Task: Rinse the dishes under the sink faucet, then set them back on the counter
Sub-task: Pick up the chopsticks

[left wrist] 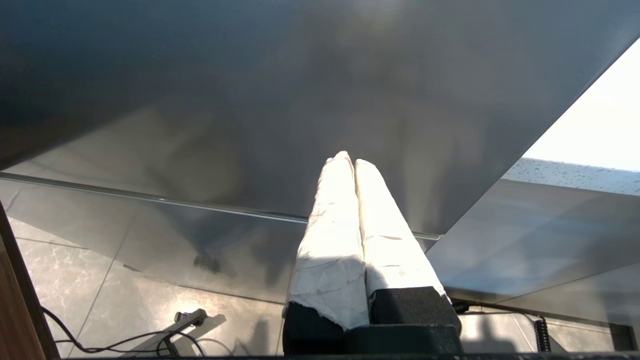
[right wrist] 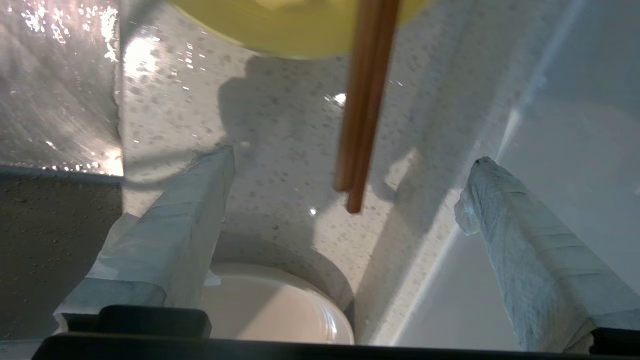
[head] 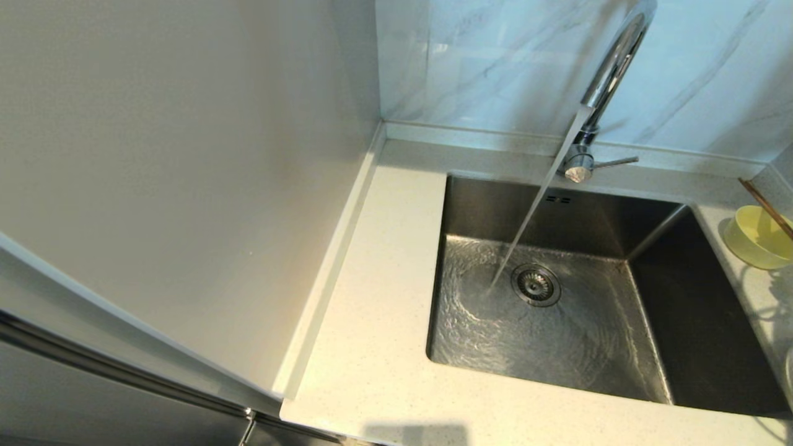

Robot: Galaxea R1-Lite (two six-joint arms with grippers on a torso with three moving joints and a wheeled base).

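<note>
Water runs from the chrome faucet [head: 610, 74] into the steel sink [head: 557, 322] beside the drain. On the counter [head: 384, 279] right of the sink stands the pale-yellow bowl [head: 759, 238] with the brown chopsticks [head: 768, 207] lying across it. In the right wrist view my right gripper [right wrist: 352, 157] is open over that stretch of counter. The free ends of the chopsticks [right wrist: 365, 100] reach between its fingers, and nothing is gripped. The bowl [right wrist: 280, 30] lies beyond, and the cream plate [right wrist: 260, 310] sits close under the wrist. My left gripper [left wrist: 347, 157] is shut and empty, parked low beside a grey cabinet front.
A tall pale panel [head: 186, 155] walls off the counter's left side and the marble wall [head: 495, 56] stands behind the faucet. The wet sink rim [right wrist: 120, 100] lies just beside the right gripper's finger. Cables [left wrist: 125, 340] lie on the floor below the left gripper.
</note>
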